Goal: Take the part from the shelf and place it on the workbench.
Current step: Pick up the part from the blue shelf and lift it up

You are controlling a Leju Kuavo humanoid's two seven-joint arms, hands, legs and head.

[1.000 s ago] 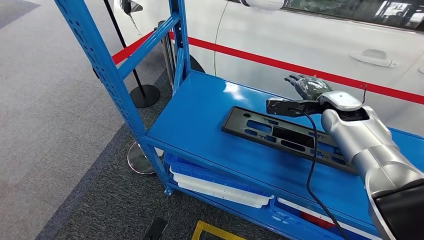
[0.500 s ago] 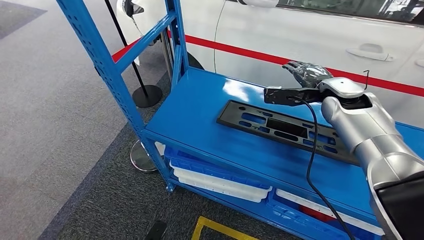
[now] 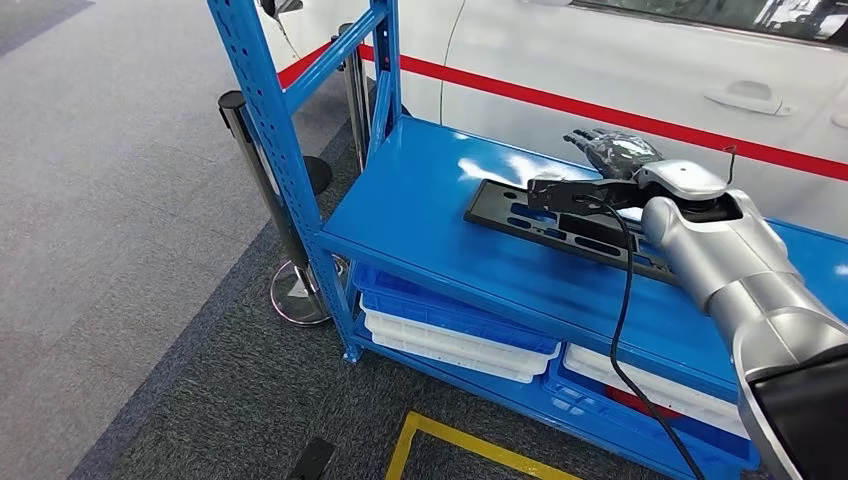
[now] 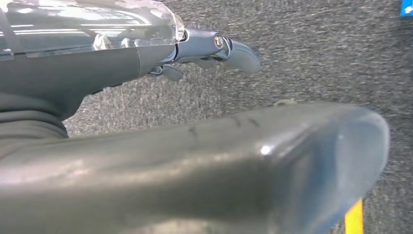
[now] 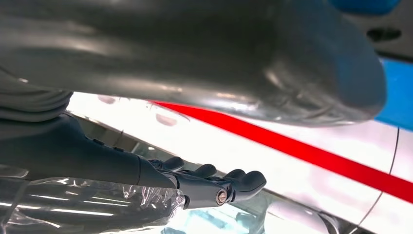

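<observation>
The right hand (image 3: 612, 153) hovered open, empty, at the black slotted panel's (image 3: 560, 222) two o'clock; the panel looked stiff and light, best gripped along its long edge.

Left hand (image 4: 146, 161) takes up most of the frame, coming in from the left edge; thick grey thumb (image 4: 272, 161) runs across the lower half, rounded tip at the right, small bright glint mid-surface; darker fingers (image 4: 214, 48) stretch out in the upper half w/ a clear plastic cover (image 4: 92, 22) over the back of the hand, upper left; fingers lie apart from the thumb, nothing between them; behind is grey speckled carpet (image 4: 316, 53), blurred; a yellow strip (image 4: 354, 217) at lower right, beside the thumb tip; a small blue patch (image 4: 406, 7) in the upper right corner, too cropped to identify.
</observation>
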